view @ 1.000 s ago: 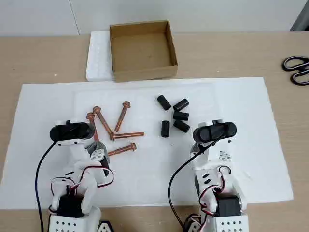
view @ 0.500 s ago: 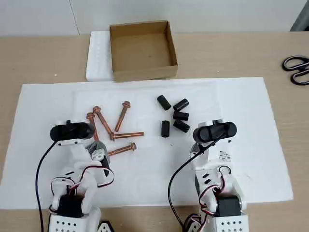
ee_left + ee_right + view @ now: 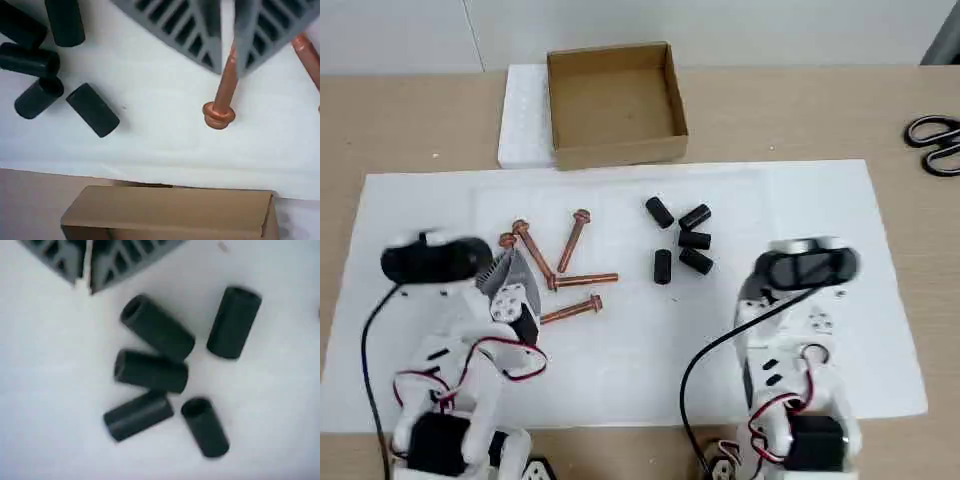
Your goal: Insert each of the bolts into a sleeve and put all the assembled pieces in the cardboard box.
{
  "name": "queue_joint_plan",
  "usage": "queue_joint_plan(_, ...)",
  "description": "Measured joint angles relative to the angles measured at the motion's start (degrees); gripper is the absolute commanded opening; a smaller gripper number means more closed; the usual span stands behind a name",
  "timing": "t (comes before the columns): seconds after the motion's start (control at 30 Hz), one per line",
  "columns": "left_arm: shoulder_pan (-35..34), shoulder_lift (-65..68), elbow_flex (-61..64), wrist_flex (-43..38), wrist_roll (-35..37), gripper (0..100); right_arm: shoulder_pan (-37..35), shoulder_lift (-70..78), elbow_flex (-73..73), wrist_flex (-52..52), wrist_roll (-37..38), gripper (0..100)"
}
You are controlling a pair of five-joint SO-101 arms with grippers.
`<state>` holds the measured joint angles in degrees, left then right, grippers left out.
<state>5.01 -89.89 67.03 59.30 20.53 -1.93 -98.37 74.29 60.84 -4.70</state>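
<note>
Several copper bolts (image 3: 570,262) lie on the white sheet, left of several black sleeves (image 3: 682,240). The cardboard box (image 3: 620,153) stands behind them and holds nothing. My left gripper (image 3: 510,272) hangs just above the bolts' near ends. In the left wrist view it (image 3: 227,72) is shut, with only a thin slit between its fingers, over the shaft of one bolt (image 3: 220,107) without holding it. The sleeves (image 3: 45,65) and the box (image 3: 170,212) lie beyond. My right gripper (image 3: 84,287) is shut and hovers near the cluster of sleeves (image 3: 152,370).
A white foam slab (image 3: 523,115) lies under the box's left side. Scissors (image 3: 935,143) lie at the far right on the bare table. The white sheet (image 3: 620,350) has free room in front of the parts and at both ends.
Both arms have risen from their folded pose. The left camera head swung left, the right one shifted right. The left gripper now reaches out over the bolts. Bolts and sleeves have not moved.
</note>
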Motion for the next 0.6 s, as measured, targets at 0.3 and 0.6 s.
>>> queue_joint_plan(0.3,0.35,39.74,-45.36,17.58,0.00,1,2.29,36.13,-35.43,8.35,-8.97,0.7)
queue_joint_plan(0.6,-1.23,68.75,-80.26,39.56,-16.35,1,-2.20,73.41,-75.08,35.87,-2.29,0.7)
